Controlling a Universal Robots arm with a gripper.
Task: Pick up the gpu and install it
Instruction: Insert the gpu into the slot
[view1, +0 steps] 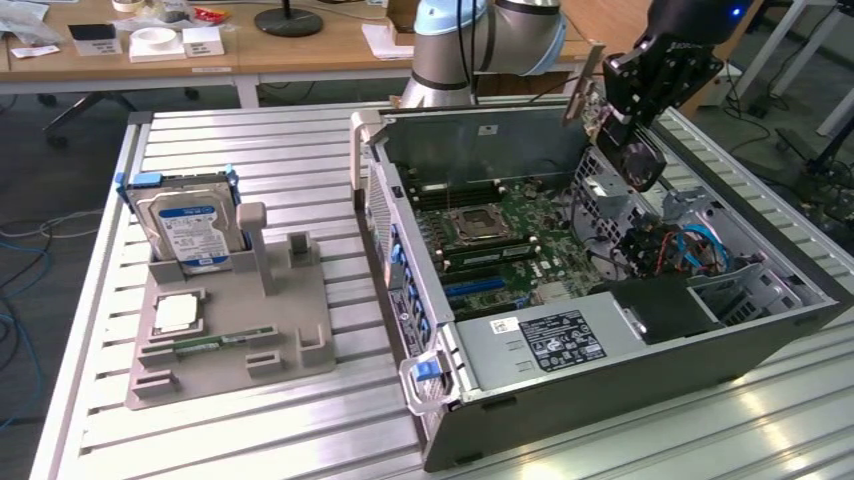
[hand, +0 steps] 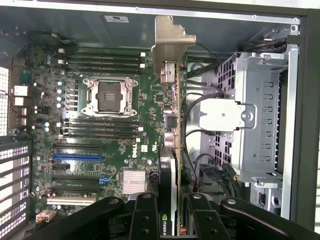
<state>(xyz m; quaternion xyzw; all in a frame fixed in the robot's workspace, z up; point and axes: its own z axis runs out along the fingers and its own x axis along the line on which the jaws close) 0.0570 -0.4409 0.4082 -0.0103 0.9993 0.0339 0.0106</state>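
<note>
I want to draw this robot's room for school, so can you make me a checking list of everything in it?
Surface: slatted metal table.
Job's things: gpu held above the open case, over the motherboard.
Clutter: grey holder with hard drive, chip, memory stick.
Grippers: gripper shut on the gpu.
Cables: blue and red wires inside the case; loose cables on the floor.
Surroundings: wooden desks behind.

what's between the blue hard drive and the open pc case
In the exterior view, two upright posts of the grey holder stand beside the hard drive, then a bare strip of slatted table runs up to the pc case.
</note>
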